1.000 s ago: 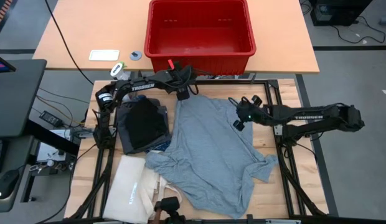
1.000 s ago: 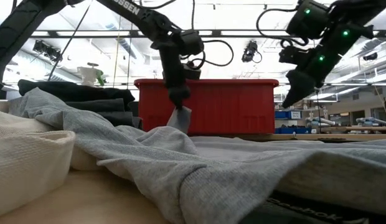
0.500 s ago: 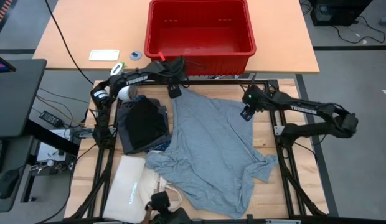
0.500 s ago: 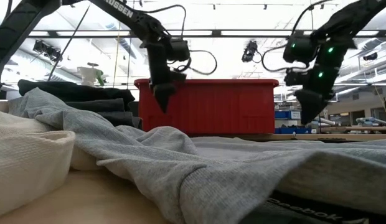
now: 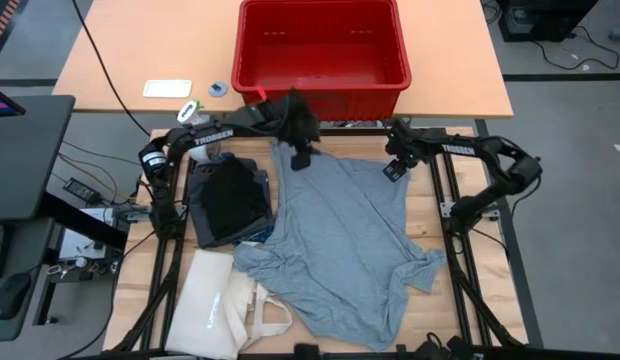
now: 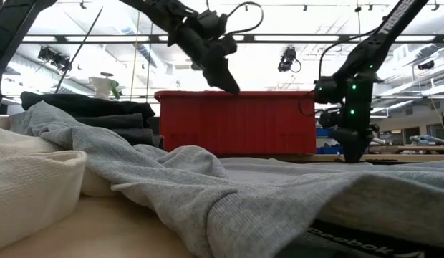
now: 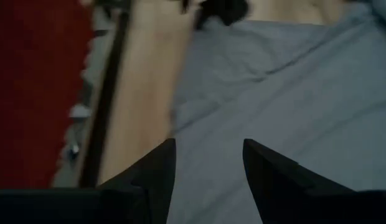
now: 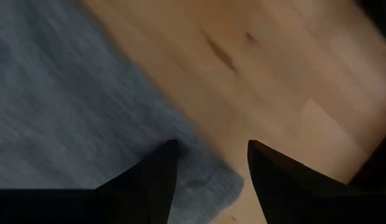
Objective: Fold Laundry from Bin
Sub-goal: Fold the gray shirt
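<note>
Since a second ago the left gripper [image 5: 301, 159] has released the grey shirt [image 5: 340, 240] and lifted, jaws apart, empty; the right gripper [image 5: 392, 171] has dropped to the shirt's upper-right corner, jaws parted.

grey shirt [image 5: 340, 240] spread flat on table; dark garments [image 5: 228, 200] piled beside; red bin [image 5: 322, 55] behind.

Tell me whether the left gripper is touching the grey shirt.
Apart. In the low view the left gripper hangs in the air, well above the grey shirt, its fingers open and empty.
</note>
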You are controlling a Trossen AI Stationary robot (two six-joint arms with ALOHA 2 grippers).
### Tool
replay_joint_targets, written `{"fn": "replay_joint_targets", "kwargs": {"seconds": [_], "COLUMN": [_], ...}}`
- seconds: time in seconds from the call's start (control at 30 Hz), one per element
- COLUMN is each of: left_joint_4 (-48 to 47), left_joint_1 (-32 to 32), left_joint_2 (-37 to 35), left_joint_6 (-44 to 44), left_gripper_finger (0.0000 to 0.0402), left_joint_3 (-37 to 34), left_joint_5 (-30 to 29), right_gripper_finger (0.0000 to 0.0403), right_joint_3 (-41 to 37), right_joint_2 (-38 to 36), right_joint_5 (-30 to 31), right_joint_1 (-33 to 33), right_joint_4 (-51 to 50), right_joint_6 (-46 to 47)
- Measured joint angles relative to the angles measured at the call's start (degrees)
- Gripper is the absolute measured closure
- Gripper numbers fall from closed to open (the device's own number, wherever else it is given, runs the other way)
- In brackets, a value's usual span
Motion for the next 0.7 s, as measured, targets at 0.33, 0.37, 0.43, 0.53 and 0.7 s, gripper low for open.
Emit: {"fn": "replay_joint_targets", "kwargs": {"seconds": [0.33,0.37,0.43,0.53,0.7], "left_joint_4": [-2.4,-2.5,-2.3,-0.6,2.9], "left_joint_1": [-7.5,-7.7,-7.7,-7.6,-7.0], "left_joint_2": [-0.5,-0.7,-1.2,-2.6,-4.6], "left_joint_6": [2.6,2.7,3.1,3.6,3.9], "left_gripper_finger": [0.0212,0.0212,0.0212,0.0212,0.0212], "left_joint_3": [-0.1,-0.1,-0.1,-0.1,0.0], "left_joint_5": [-2.9,-3.0,-3.0,-3.1,-3.0], "right_gripper_finger": [0.0277,0.0302,0.0357,0.039,0.0391], "right_joint_3": [3.8,4.0,4.5,6.6,13.4], "right_joint_2": [5.6,5.8,5.9,5.1,4.5], "right_joint_5": [-0.7,-0.4,1.4,5.6,20.2], "right_joint_1": [-0.2,0.1,0.8,1.7,2.8], "right_joint_4": [-6.6,-7.2,-8.6,-10.3,-11.9], "right_joint_6": [-2.5,-2.4,-2.2,-2.2,0.9]}}
